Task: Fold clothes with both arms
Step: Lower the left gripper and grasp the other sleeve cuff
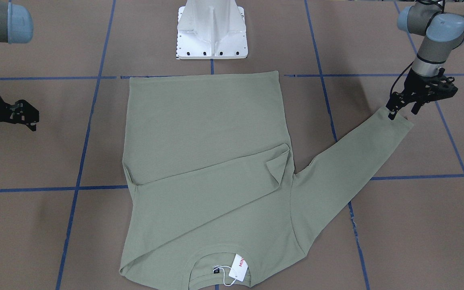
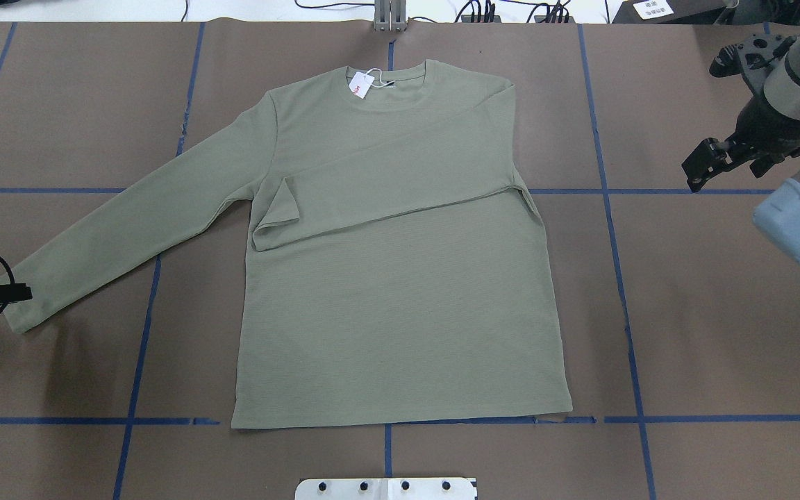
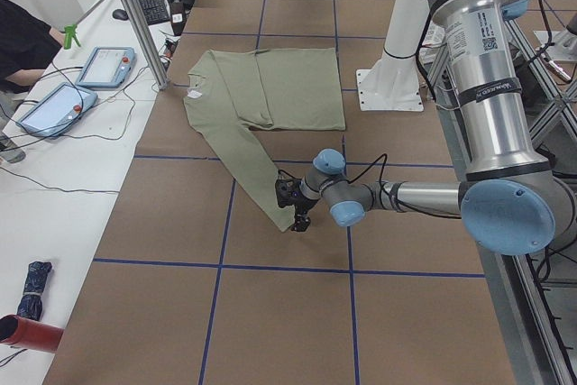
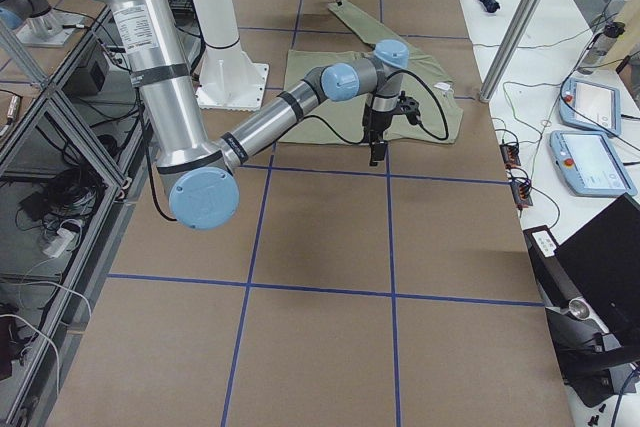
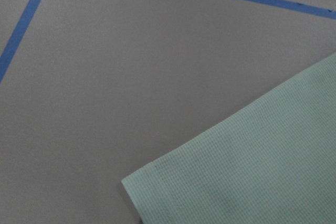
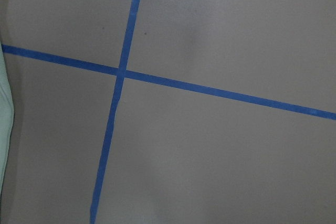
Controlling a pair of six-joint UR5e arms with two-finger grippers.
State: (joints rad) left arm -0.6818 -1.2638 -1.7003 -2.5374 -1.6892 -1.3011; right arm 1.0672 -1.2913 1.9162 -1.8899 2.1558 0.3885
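While the shirt [image 1: 204,133] lies flat on the table [image 1: 417,225], you have the left gripper [image 1: 403,112] right at the cuff [image 1: 400,123] of the outstretched sleeve. In the front-facing view its two black fingers stand apart, so the jaws are spread and nothing is pinched between them. One fingertip overlaps the corner of the cuff and the other sits just beyond the cuff's end. Whether that fingertip presses on the cloth or hangs just above it cannot be told. The left wrist view gives you only the cuff corner, flat on the brown surface, with no finger in sight.

Your right gripper [image 2: 726,172] is well apart from the shirt, over bare table on the robot's right side. Its jaws are parted too, and they hold nothing. The right wrist view shows crossing blue tape lines [image 6: 123,72] and a sliver of green cloth at the picture's edge.

As for the shirt, its hem lies just beside the white pedestal base [image 1: 212,32] and its neck points away from the robot. The white hang tag [image 1: 239,267] rests at the collar. The sleeve on the robot's right is folded across the chest [image 1: 216,177], its end turned over near the opposite armpit. The other sleeve runs out diagonally toward the left gripper.
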